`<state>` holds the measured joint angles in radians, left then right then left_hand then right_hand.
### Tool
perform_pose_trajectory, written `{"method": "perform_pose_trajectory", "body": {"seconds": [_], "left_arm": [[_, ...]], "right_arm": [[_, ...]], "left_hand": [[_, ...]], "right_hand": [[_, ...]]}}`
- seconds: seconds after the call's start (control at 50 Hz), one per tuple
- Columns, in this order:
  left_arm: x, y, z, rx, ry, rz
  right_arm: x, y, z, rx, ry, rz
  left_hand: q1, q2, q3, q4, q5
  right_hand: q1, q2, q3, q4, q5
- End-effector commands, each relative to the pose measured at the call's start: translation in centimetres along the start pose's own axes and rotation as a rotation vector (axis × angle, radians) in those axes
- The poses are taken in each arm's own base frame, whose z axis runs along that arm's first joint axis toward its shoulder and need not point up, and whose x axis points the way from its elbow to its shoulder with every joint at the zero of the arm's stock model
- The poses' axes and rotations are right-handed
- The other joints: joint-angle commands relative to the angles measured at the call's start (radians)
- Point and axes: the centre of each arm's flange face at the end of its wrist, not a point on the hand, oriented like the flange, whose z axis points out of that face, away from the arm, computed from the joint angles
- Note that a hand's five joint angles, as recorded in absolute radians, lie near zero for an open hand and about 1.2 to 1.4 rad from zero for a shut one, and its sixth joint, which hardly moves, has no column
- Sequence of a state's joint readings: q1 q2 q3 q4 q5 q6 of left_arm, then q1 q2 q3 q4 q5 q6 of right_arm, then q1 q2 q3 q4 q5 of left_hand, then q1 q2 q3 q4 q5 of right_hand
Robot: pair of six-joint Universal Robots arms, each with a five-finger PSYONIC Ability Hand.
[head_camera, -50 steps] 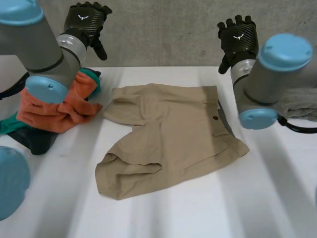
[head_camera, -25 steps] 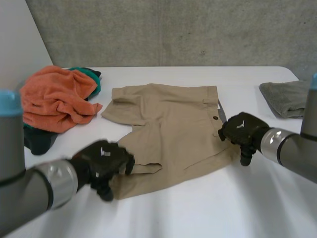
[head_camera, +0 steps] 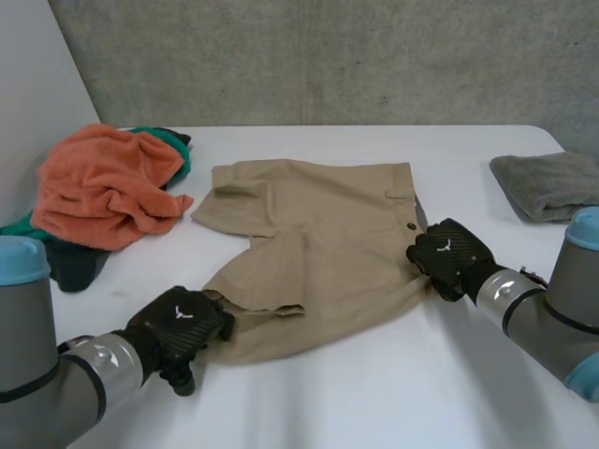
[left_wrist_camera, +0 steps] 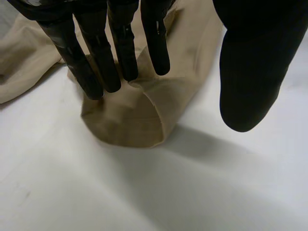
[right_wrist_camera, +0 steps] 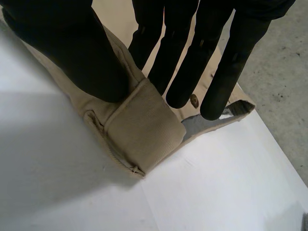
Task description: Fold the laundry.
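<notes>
Khaki shorts (head_camera: 318, 243) lie flat in the middle of the white table (head_camera: 356, 393), waistband to the right. My left hand (head_camera: 178, 325) rests at the near leg hem. In the left wrist view its fingers (left_wrist_camera: 96, 57) lie straight on the hem of the shorts (left_wrist_camera: 130, 118), and the thumb hangs apart over bare table. My right hand (head_camera: 445, 254) is at the near waistband corner. In the right wrist view its thumb (right_wrist_camera: 72, 43) and fingers pinch that corner of the shorts (right_wrist_camera: 144, 127), which is bunched up between them.
An orange towel (head_camera: 103, 187) is heaped over teal and dark clothes at the far left. A folded grey cloth (head_camera: 547, 182) lies at the far right. A concrete wall runs behind the table.
Both arms came down from raised poses to the shorts. The left hand settled on the near leg hem, and the right hand closed on the waistband corner.
</notes>
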<state>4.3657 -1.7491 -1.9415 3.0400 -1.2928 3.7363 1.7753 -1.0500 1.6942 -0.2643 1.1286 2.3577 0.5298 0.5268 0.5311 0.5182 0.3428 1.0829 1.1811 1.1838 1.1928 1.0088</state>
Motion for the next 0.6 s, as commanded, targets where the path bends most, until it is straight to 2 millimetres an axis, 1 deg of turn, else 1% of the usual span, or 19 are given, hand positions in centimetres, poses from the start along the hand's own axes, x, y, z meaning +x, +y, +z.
{"method": "perform_pose_trajectory", "body": {"seconds": [0.02, 0.12, 0.14, 0.18, 0.22, 0.24, 0.26, 0.32, 0.38, 0.4, 0.42, 0.46, 0.48, 0.5, 0.52, 0.56, 0.58, 0.6], "left_arm": [[-0.5, 0.5, 1.9, 0.01, -0.041, 0.06], [-0.5, 0.7, 3.1, 0.023, -0.06, 0.094], [-0.5, 0.8, 3.4, 0.027, -0.066, 0.108], [-0.4, 0.8, 3.7, 0.031, -0.07, 0.119], [-0.3, 0.8, 4.0, 0.041, -0.076, 0.145], [-0.2, 0.9, 4.1, 0.043, -0.077, 0.149], [-0.1, 0.7, 4.1, 0.053, -0.08, 0.159], [0.3, 0.4, 4.0, 0.063, -0.078, 0.173], [0.2, -0.5, 3.6, 0.087, -0.098, 0.184], [0.0, -1.0, 3.3, 0.098, -0.114, 0.186], [-0.8, -2.3, 2.4, 0.134, -0.159, 0.191], [-1.7, -3.7, 1.3, 0.177, -0.205, 0.192], [-2.6, -5.0, 0.1, 0.212, -0.249, 0.185], [-3.1, -5.6, -0.5, 0.227, -0.269, 0.181], [-3.8, -6.5, -1.6, 0.25, -0.292, 0.169], [-4.0, -7.2, -2.7, 0.266, -0.294, 0.159], [-4.0, -7.6, -3.5, 0.278, -0.283, 0.151], [-3.9, -7.8, -3.9, 0.284, -0.273, 0.148]], "right_arm": [[-0.4, -0.7, -0.4, 0.006, -0.011, 0.054], [-0.7, -0.9, -0.6, 0.004, -0.017, 0.069], [-0.7, -0.9, -0.6, 0.002, -0.017, 0.071], [-0.8, -1.0, -0.8, -0.004, -0.017, 0.075], [-0.6, -1.1, -1.1, -0.011, -0.013, 0.079], [-0.6, -1.2, -1.2, -0.014, -0.012, 0.079], [-0.5, -1.4, -1.5, -0.02, -0.012, 0.078], [-0.3, -2.0, -2.2, -0.026, -0.01, 0.075], [0.3, -3.2, -3.4, -0.026, -0.001, 0.063], [0.5, -3.7, -3.7, -0.022, 0.004, 0.057], [1.1, -4.6, -4.4, -0.013, 0.018, 0.043], [1.7, -5.4, -5.2, -0.012, 0.034, 0.038], [2.4, -6.2, -5.9, -0.01, 0.054, 0.035], [2.7, -6.6, -6.4, -0.011, 0.062, 0.034], [3.1, -7.3, -7.2, -0.017, 0.076, 0.033], [3.5, -7.8, -7.9, -0.024, 0.088, 0.03], [3.5, -8.2, -8.4, -0.026, 0.086, 0.036], [3.3, -8.2, -8.5, -0.031, 0.078, 0.04]], "left_hand": [[0.098, 0.101, 0.096, 0.109, 0.11], [0.153, 0.156, 0.152, 0.165, 0.166], [0.261, 0.264, 0.26, 0.273, 0.273], [0.353, 0.356, 0.351, 0.364, 0.365], [0.666, 0.669, 0.664, 0.677, 0.678], [0.789, 0.792, 0.788, 0.801, 0.802], [0.866, 0.869, 0.864, 0.877, 0.878], [0.866, 0.87, 0.865, 0.878, 0.879], [0.866, 0.87, 0.865, 0.878, 0.879], [0.866, 0.87, 0.865, 0.878, 0.879], [0.866, 0.87, 0.865, 0.878, 0.879], [0.866, 0.87, 0.865, 0.878, 0.879], [0.866, 0.87, 0.865, 0.878, 0.879], [0.866, 0.87, 0.865, 0.878, 0.879], [0.866, 0.87, 0.865, 0.878, 0.879], [0.866, 0.87, 0.865, 0.878, 0.879], [0.866, 0.87, 0.865, 0.878, 0.879], [0.866, 0.87, 0.865, 0.878, 0.879]], "right_hand": [[0.313, 0.215, 0.213, 0.203, 0.213], [0.313, 0.215, 0.213, 0.203, 0.213], [0.313, 0.215, 0.213, 0.203, 0.213], [0.313, 0.215, 0.213, 0.203, 0.213], [0.313, 0.215, 0.213, 0.203, 0.213], [0.313, 0.215, 0.213, 0.203, 0.213], [0.313, 0.215, 0.213, 0.203, 0.213], [0.313, 0.215, 0.213, 0.203, 0.213], [0.313, 0.215, 0.213, 0.203, 0.213], [0.313, 0.215, 0.213, 0.203, 0.213], [0.313, 0.215, 0.213, 0.203, 0.213], [0.313, 0.215, 0.213, 0.203, 0.213], [0.313, 0.215, 0.213, 0.203, 0.213], [0.313, 0.215, 0.213, 0.203, 0.213], [0.313, 0.215, 0.213, 0.203, 0.213], [0.313, 0.215, 0.213, 0.203, 0.213], [0.313, 0.215, 0.213, 0.203, 0.213], [0.313, 0.215, 0.213, 0.203, 0.213]]}}
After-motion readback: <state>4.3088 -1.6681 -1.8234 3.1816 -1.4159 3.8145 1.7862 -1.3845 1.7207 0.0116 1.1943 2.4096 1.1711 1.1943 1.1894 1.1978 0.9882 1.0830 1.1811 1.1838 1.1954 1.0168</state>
